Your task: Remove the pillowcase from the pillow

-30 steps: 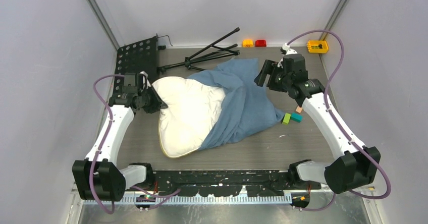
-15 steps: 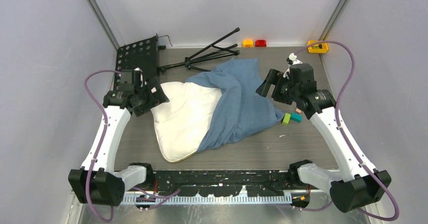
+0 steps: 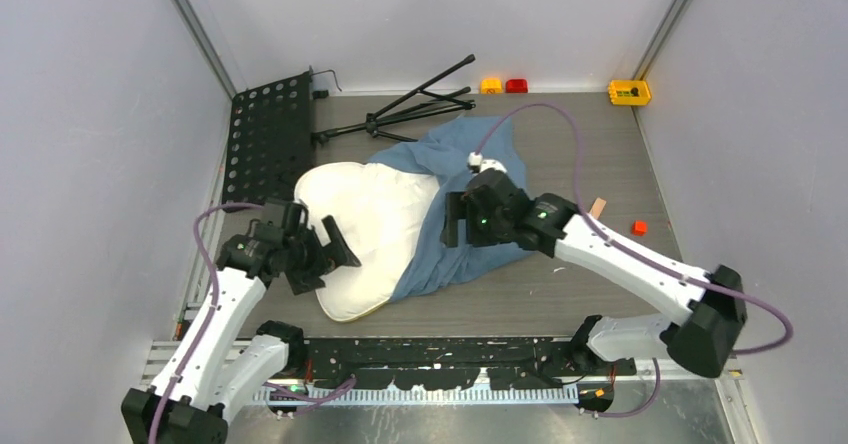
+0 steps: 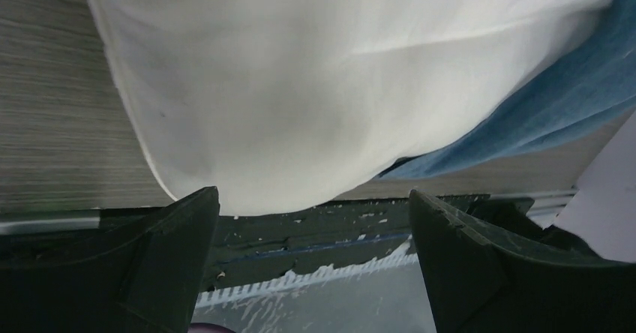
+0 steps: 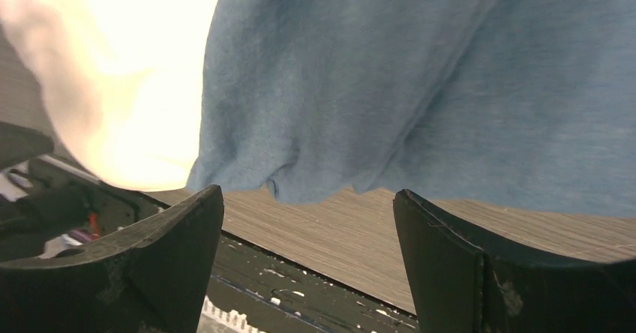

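Observation:
The cream pillow (image 3: 365,229) lies on the table with its right half still inside the dusty blue pillowcase (image 3: 480,159). My left gripper (image 3: 330,261) hovers open over the pillow's near left corner, holding nothing. In the left wrist view, the pillow (image 4: 300,85) and a strip of pillowcase (image 4: 555,100) fill the space beyond the open left gripper (image 4: 311,193). My right gripper (image 3: 450,222) is open above the pillowcase, near where cloth meets pillow. The right wrist view shows the pillowcase (image 5: 420,70) and pillow (image 5: 127,78) ahead of the empty right gripper (image 5: 307,191).
A black perforated plate (image 3: 268,134) and a folded black stand (image 3: 410,104) lie at the back left. Small yellow (image 3: 491,85), red (image 3: 516,85) and yellow (image 3: 629,91) blocks sit along the back edge. An orange block (image 3: 640,227) and a wood piece (image 3: 597,207) lie at the right.
My left gripper opened, let go of the pillow's left edge and drew back toward the near corner. My right arm swung from the pillowcase's back right end to over its middle.

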